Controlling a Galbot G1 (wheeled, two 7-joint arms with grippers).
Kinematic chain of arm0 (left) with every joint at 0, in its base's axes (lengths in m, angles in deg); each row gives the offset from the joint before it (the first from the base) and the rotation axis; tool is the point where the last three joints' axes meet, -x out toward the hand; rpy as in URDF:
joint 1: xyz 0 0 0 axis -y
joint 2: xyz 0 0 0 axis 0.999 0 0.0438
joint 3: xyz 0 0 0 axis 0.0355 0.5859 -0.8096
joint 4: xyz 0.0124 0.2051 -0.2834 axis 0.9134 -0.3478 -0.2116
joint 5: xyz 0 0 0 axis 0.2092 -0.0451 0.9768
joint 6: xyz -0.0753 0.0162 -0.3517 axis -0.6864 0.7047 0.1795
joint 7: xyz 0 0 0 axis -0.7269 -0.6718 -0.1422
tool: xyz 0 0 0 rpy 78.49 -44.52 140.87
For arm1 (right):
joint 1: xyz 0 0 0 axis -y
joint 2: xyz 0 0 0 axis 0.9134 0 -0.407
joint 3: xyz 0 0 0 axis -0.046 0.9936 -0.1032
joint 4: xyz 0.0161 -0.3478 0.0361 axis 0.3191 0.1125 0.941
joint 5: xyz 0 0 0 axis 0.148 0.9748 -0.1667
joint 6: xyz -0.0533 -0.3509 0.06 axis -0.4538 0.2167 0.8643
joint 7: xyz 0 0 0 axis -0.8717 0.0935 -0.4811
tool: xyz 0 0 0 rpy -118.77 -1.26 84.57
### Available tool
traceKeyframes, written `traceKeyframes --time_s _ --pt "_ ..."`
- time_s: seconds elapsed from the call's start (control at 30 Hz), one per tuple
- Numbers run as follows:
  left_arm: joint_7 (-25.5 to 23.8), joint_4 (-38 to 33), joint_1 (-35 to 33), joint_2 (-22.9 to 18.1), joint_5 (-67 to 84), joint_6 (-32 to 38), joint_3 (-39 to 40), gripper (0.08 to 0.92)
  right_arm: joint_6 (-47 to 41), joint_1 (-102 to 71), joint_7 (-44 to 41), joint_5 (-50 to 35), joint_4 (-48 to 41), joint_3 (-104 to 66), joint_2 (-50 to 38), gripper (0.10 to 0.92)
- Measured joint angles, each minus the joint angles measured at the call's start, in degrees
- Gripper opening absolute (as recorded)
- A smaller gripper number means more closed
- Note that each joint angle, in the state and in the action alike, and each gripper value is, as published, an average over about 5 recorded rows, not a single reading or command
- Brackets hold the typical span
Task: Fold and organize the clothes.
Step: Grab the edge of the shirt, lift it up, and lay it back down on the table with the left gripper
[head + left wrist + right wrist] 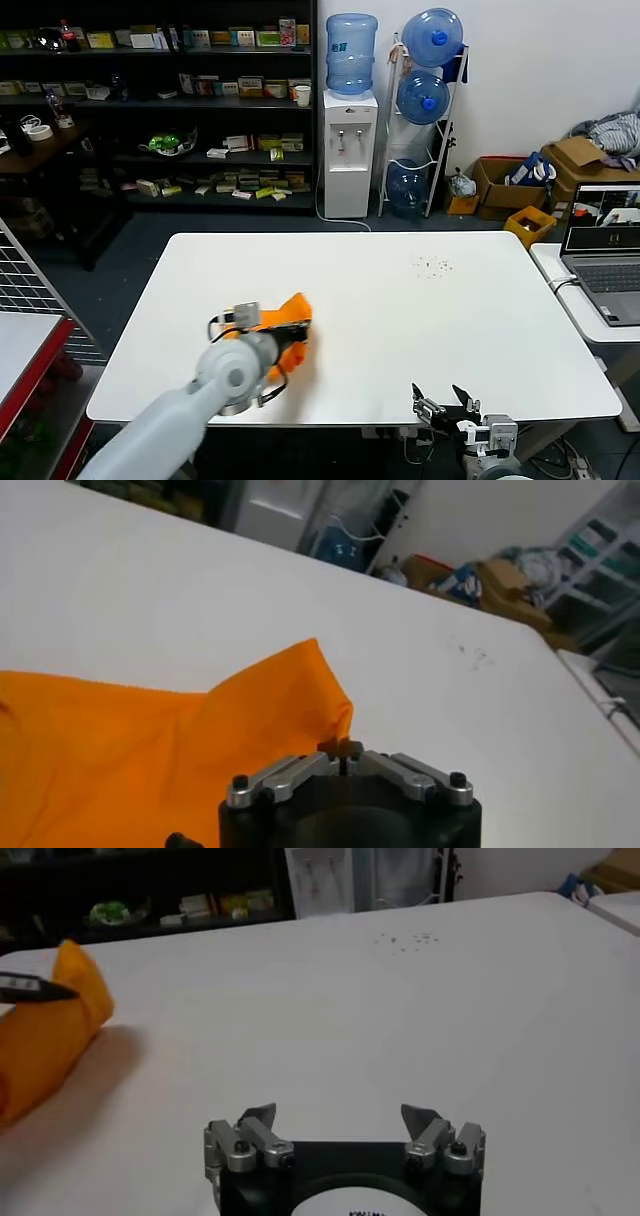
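Note:
The bright orange T-shirt (290,325) lies bunched on the white table (400,320) near its front left. My left gripper (272,322) is over it, shut on an edge of the cloth; in the left wrist view the shut gripper (342,748) pinches a raised corner of the orange T-shirt (150,750). No lettering shows on the shirt. My right gripper (447,398) is open and empty at the table's front edge, right of the shirt. In the right wrist view the open gripper (340,1116) faces bare table, with the orange T-shirt (50,1033) farther off.
A laptop (605,260) sits on a side table at right. A water dispenser (349,130), shelves (160,100) and cardboard boxes (560,165) stand beyond the table. Small dark specks (432,265) mark the tabletop. A red-edged table (30,350) is at left.

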Motion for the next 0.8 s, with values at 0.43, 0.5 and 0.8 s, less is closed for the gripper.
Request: traceKeyframes --time_s 0.43,0.5,0.8 --pt "2.49 12.55 9.29 -15.36 -2.10 -0.21 8.90 0.092 -0.22 0.72 0.16 -0.54 -0.90 0.01 -0.41 0.823" --pt "2.52 13.57 9.80 -16.51 -2.57 -0.28 9.51 0.099 -0.09 0.81 0.07 -0.47 -0.99 -0.11 -0.51 0.823" --pt "1.07 13.56 9.90 -18.25 -4.04 -0.56 8.94 0.317 4.06 1.51 -3.52 0.28 -0.69 -1.76 -1.69 0.823"
